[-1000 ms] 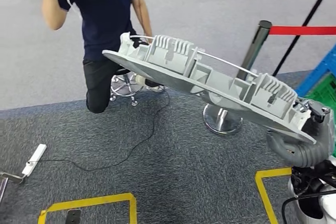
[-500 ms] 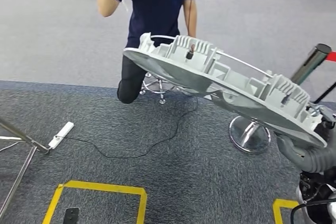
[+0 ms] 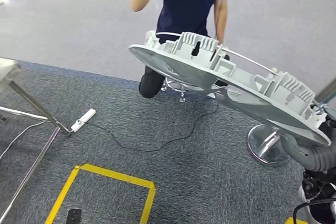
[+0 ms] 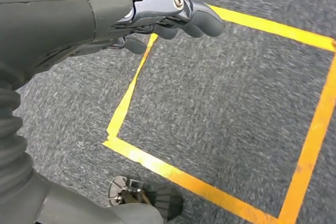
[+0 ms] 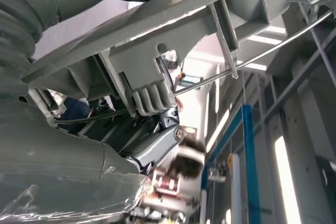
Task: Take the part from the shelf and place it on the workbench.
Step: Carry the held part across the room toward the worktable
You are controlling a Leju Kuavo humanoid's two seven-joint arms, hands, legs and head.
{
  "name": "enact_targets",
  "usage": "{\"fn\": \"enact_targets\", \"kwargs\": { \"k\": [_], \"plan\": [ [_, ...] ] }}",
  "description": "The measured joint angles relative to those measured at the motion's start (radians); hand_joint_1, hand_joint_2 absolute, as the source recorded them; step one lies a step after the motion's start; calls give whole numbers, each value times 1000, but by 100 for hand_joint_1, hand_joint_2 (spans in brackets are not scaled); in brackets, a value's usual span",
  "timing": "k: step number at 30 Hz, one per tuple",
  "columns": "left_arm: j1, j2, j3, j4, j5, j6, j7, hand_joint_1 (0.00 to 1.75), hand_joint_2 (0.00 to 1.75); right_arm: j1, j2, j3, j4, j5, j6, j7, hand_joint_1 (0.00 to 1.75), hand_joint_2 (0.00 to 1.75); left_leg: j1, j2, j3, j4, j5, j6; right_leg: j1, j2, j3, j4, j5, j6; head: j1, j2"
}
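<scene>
I'm swinging left: the person (image 3: pixel 186 3) and stand base (image 3: pixel 267 144) slide right. The part (image 3: pixel 230 85) rides along, right hand (image 3: pixel 317 148) fingers clamped on its near end; left hand (image 4: pixel 174 17) fingers loosely spread, empty. No surface yet.

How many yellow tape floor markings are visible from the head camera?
2: a yellow tape square low left on the carpet, and a yellow tape corner at the bottom edge, right; more may lie out of frame.
</scene>
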Motion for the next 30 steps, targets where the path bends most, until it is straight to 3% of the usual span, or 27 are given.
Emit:
{"fn": "enact_targets", "kwargs": {
  "k": [2,4,5,7,8,9,10,11,12,13,15,17,19,20,22,24,26,27,28,29,30],
  "plan": [
    [-4,0,0,0,0,0,0,0,175,-1,0,-1,0,0,1,0,175,175,-9,26,33,-70,13,10,4,-22,2,0,-3,9,0,0],
    [-4,1,0,0,0,1,0,0,175,-1,0,-1,0,0,1,0,175,175,-10,3,31,-78,15,21,5,-44,5,-4,-4,20,1,0],
    [-2,1,0,0,1,1,0,0,175,-2,0,-1,0,0,2,0,175,175,-7,-10,32,-82,18,26,3,-36,6,-1,-9,26,1,0],
    [0,2,0,0,2,2,0,0,175,-3,0,-1,0,0,2,0,175,175,1,-33,38,-88,23,35,0,19,-16,54,-44,36,6,0],
    [-1,2,0,0,3,3,-1,0,175,-3,0,-2,0,0,3,-1,175,175,3,-45,39,-89,24,38,-2,54,-44,114,-74,39,11,0],
    [-3,2,0,0,3,3,-1,0,175,-2,-1,-2,1,0,3,-1,175,175,4,-58,39,-88,24,40,-3,74,-79,185,-105,41,14,0],
    [-4,2,0,0,3,3,-1,0,175,-1,-1,-3,2,-1,3,-1,175,175,4,-73,39,-88,24,41,-3,83,-112,248,-126,42,16,0],
    [-4,1,0,0,3,3,-1,0,175,0,-1,-3,3,0,3,0,175,175,4,-88,39,-88,24,41,-3,86,-132,281,-130,43,17,0],
    [-3,0,0,0,3,3,0,0,175,1,-1,-3,4,0,3,0,175,175,5,-104,40,-88,24,41,-4,87,-132,273,-112,43,17,0],
    [-2,0,0,0,3,3,0,0,175,1,-1,-3,4,0,3,0,175,175,6,-120,42,-87,24,40,-5,92,-111,223,-78,42,17,0],
    [-2,0,0,0,3,3,1,0,175,0,-1,-3,4,-1,3,0,175,175,7,-150,42,-83,22,34,-13,134,-42,79,-12,43,17,0],
    [-2,0,0,0,3,3,2,0,175,-1,-2,-4,5,-1,3,0,175,175,9,-176,34,-79,24,22,-18,171,-1,1,5,41,16,0],
    [1,1,0,0,3,2,3,0,175,-1,-2,-4,6,-1,4,0,175,175,13,-199,25,-80,30,10,-16,160,3,-5,3,31,16,0],
    [5,1,0,0,3,2,4,0,175,-2,-3,-5,6,-1,4,0,175,175,14,-197,22,-80,29,5,-15,147,4,-6,4,25,16,0],
    [7,1,0,-1,3,-2,4,0,175,-4,-3,-5,6,-1,4,0,175,175,9,-145,-2,-36,-1,-5,-16,120,7,-11,6,12,7,0],
    [3,-1,0,-1,3,-5,4,0,175,-4,-3,-6,6,-2,4,-1,175,175,8,-76,-62,84,-64,-12,-12,91,8,-12,4,3,-1,0],
    [0,-2,0,-1,3,-6,3,0,175,-2,-3,-7,7,-2,5,-1,175,175,10,-55,-115,191,-98,-15,-9,61,9,-12,1,0,-1,0],
    [0,-3,-1,-2,4,-6,3,0,175,-2,-3,-7,7,-2,5,-1,175,175,10,-52,-119,199,-88,-15,-8,46,10,-12,-1,-1,-1,0],
    [1,-3,-1,-2,5,-7,3,0,175,-1,-3,-7,7,-3,5,-1,175,175,10,-48,-103,167,-61,-13,-7,33,13,-12,-3,0,-1,0],
    [1,-2,-1,-2,5,-7,3,0,175,-2,-3,-7,7,-4,5,-1,175,175,8,-34,-71,107,-26,-10,-7,21,16,-12,-5,1,-2,0],
    [1,-1,-1,-2,6,-7,3,0,175,-2,-3,-7,7,-5,5,-1,175,175,3,-5,-34,38,3,-6,-4,9,20,-12,-9,4,-1,0]
  ]
}}
